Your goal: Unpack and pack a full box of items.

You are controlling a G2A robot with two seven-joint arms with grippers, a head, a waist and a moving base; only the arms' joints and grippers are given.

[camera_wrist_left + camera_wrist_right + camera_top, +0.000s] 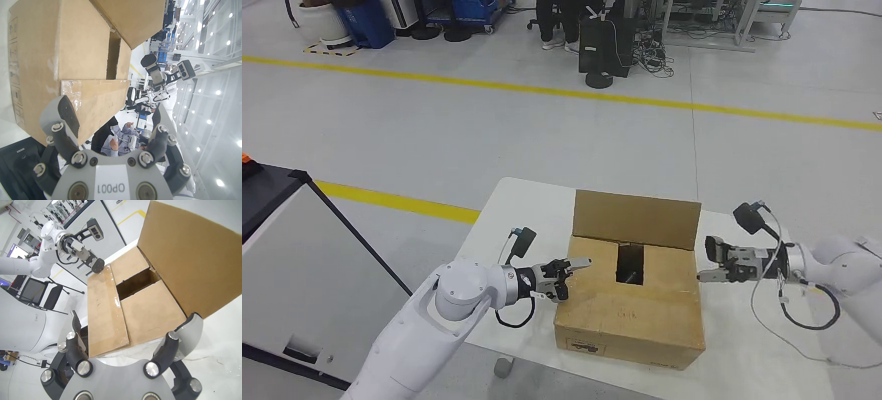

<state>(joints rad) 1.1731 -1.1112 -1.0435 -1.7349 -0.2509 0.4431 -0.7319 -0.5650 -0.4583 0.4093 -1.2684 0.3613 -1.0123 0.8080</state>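
Left fingers [68, 113] spread, I hover at the top left edge of the cardboard box [642, 300] on the white counter [512, 215]. Its far flap [637, 218] stands up; the others lie folded around a dark gap [630, 262], contents hidden. My right fingers [191, 332], spread too, hang just beside its right side.

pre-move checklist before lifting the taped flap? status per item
1. Left gripper open, empty: ok.
2. Right gripper open, empty: ok.
3. Box upright on table: ok.
4. Far flap raised, out of the way: ok.
5. Taped flap lifted: not ok, lies flat.
6. Contents seen through the gap: cannot tell, dark inside.
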